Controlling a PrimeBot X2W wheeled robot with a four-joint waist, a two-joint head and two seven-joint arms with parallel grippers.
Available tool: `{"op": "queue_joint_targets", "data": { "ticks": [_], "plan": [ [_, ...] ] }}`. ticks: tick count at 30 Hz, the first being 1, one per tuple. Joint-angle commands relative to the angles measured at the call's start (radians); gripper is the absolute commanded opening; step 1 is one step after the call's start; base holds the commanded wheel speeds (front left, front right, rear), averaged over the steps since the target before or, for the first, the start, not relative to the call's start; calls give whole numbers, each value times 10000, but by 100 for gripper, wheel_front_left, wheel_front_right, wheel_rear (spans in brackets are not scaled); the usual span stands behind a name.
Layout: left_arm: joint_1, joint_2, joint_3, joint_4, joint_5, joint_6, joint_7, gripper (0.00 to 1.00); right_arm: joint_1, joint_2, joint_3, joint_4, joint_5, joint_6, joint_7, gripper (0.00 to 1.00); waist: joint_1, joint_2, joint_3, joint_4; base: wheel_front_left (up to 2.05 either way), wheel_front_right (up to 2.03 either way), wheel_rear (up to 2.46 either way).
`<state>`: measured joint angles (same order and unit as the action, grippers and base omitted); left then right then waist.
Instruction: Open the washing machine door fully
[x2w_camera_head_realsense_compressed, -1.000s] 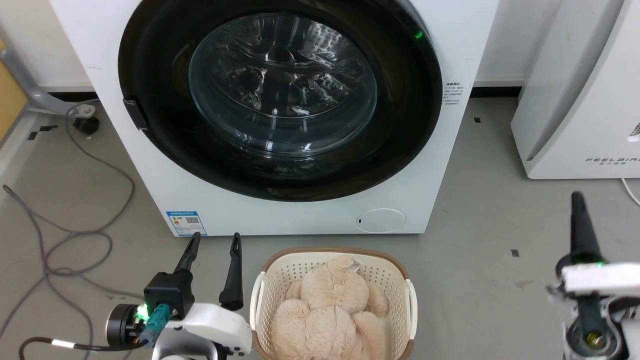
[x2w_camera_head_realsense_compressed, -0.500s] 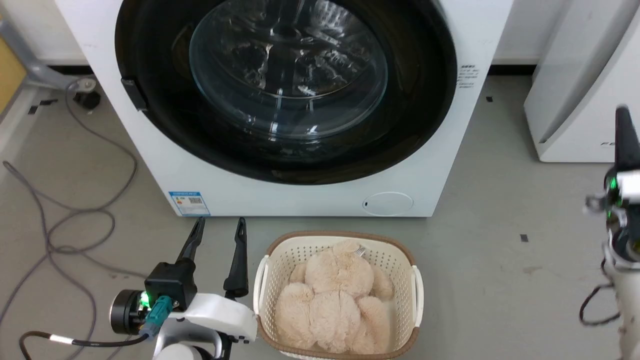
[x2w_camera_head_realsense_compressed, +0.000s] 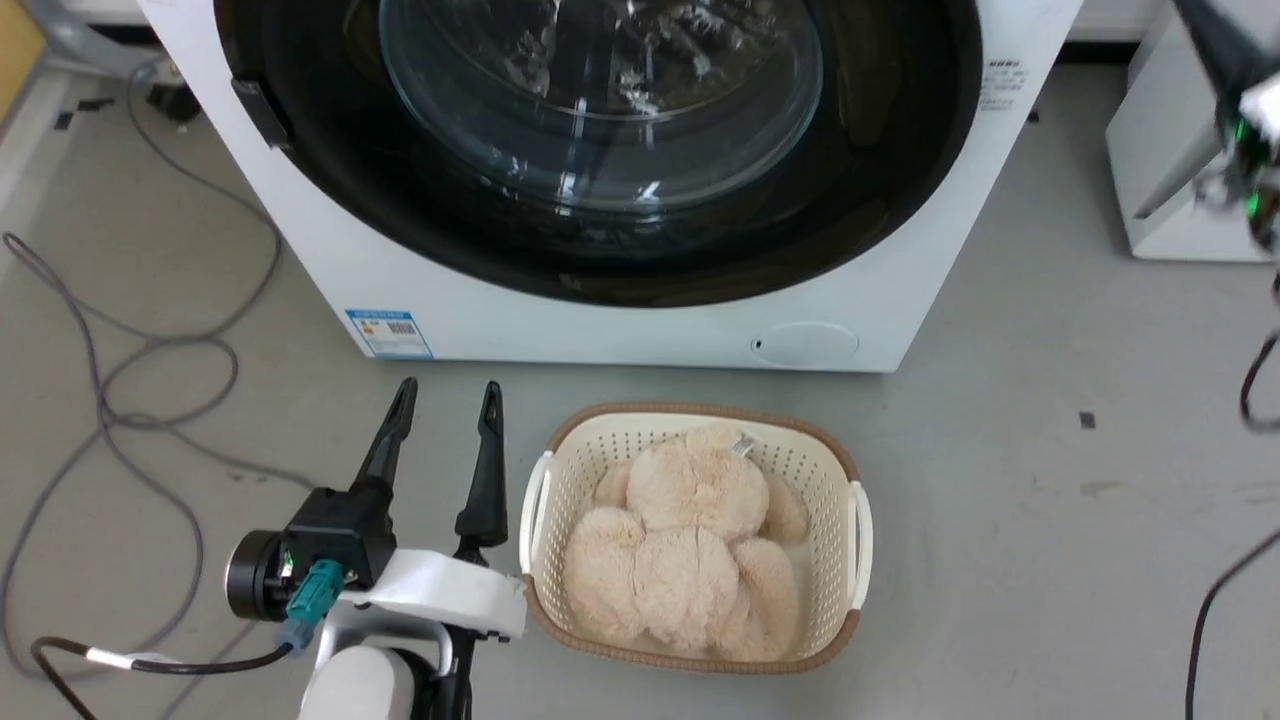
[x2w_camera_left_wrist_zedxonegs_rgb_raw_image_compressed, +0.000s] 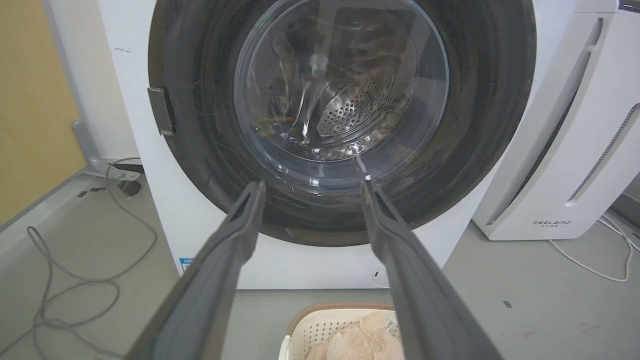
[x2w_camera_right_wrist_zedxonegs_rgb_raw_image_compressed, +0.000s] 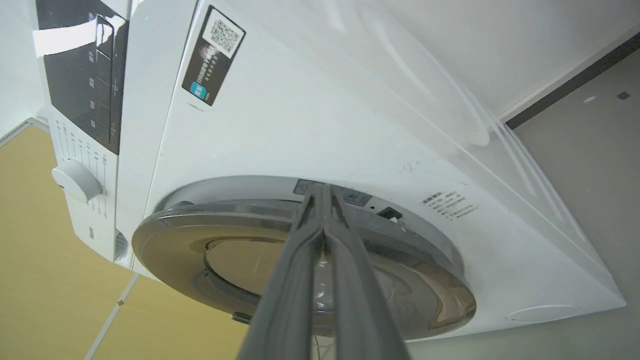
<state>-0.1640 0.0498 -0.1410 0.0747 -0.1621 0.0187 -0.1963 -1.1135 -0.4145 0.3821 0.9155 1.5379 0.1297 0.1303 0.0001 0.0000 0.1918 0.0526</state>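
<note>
Facing the near side of the room, the washing machine door (x2w_camera_head_realsense_compressed: 600, 150) stands slightly ajar from the white front of the washing machine (x2w_camera_head_realsense_compressed: 640, 325). It is a round black disc standing upright with no long axis to speak of, and its clear glass bowl is centred in it. Through the glass the holed steel drum (x2w_camera_left_wrist_zedxonegs_rgb_raw_image_compressed: 350, 107) shows. A small grey block (x2w_camera_left_wrist_zedxonegs_rgb_raw_image_compressed: 161, 110) sits on the door's left rim.

The left gripper (x2w_camera_head_realsense_compressed: 447, 390) hangs low over the floor near the machine's lower left corner. Its two fingers are spread well apart, hold nothing and point at the door. The right gripper (x2w_camera_right_wrist_zedxonegs_rgb_raw_image_compressed: 322, 190) is up at the door's right side with its fingers pressed together. Their tips reach the edge where the door's silvery rim stands off the front panel; whether they touch it cannot be told.

A grey floor (x2w_camera_head_realsense_compressed: 1000, 450) runs under everything. Just near the machine stands a cream basket (x2w_camera_head_realsense_compressed: 858, 520) with a brown rim, holding a beige plush toy (x2w_camera_head_realsense_compressed: 690, 540). Grey cables (x2w_camera_head_realsense_compressed: 100, 400) loop across the floor at the left. A white appliance (x2w_camera_left_wrist_zedxonegs_rgb_raw_image_compressed: 575, 150) stands to the right of the machine and a yellow wall (x2w_camera_left_wrist_zedxonegs_rgb_raw_image_compressed: 30, 100) to its left. Above the door are a dark control panel (x2w_camera_right_wrist_zedxonegs_rgb_raw_image_compressed: 80, 70) and a white dial (x2w_camera_right_wrist_zedxonegs_rgb_raw_image_compressed: 76, 181).
</note>
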Motion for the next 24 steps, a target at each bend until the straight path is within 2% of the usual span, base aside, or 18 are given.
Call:
{"op": "queue_joint_targets", "data": {
  "ticks": [1, 12, 24],
  "plan": [
    [-185, 18, -28, -28, -63, 44, -116, 100, -614, -35, 257, 379, 330, 9, 168, 0, -1, 0, 153, 13, 0, 0, 0],
    [-725, 9, -281, -26, -258, -4, -346, 100, -3468, 610, 2171, 2134, 1111, 9, 1873, 0, -1, 0, 919, 190, 0, 0, 0],
    [-1054, 6, -519, -66, -621, 74, -576, 100, -5328, 936, 3868, 3357, 1859, 10, 2612, 0, -1, 0, 1506, 475, 0, 0, 0]
  ]
}}
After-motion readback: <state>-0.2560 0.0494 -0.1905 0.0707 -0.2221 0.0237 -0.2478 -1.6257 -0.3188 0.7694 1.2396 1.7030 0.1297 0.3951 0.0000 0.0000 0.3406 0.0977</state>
